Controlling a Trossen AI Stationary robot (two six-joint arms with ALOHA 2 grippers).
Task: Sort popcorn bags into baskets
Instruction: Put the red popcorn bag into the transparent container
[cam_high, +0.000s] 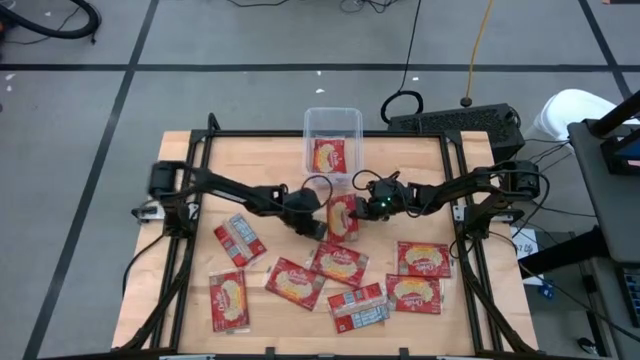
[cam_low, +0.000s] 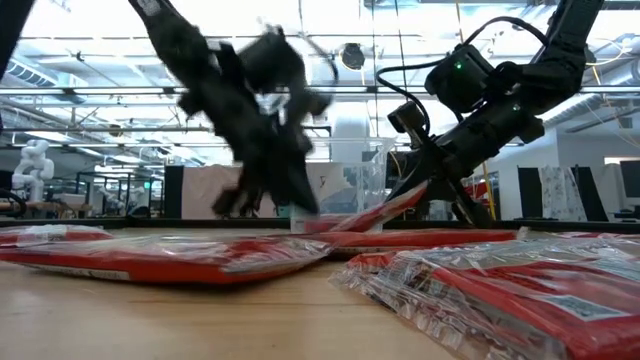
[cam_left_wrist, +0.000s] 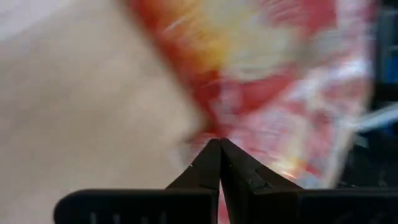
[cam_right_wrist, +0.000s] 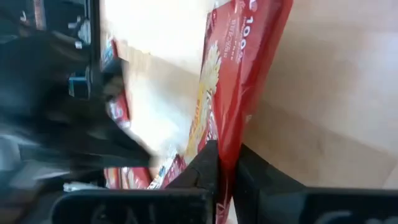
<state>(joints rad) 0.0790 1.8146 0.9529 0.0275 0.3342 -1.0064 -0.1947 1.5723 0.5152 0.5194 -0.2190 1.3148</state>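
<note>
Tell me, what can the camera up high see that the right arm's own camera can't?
Only the high view shows the whole table, the clear basket with one popcorn bag inside, and the other bags spread over the table, like one near the front left. Only the right wrist view shows up close how the right gripper is shut on the edge of a red popcorn bag. Both show that bag and the left arm right beside it.
</note>
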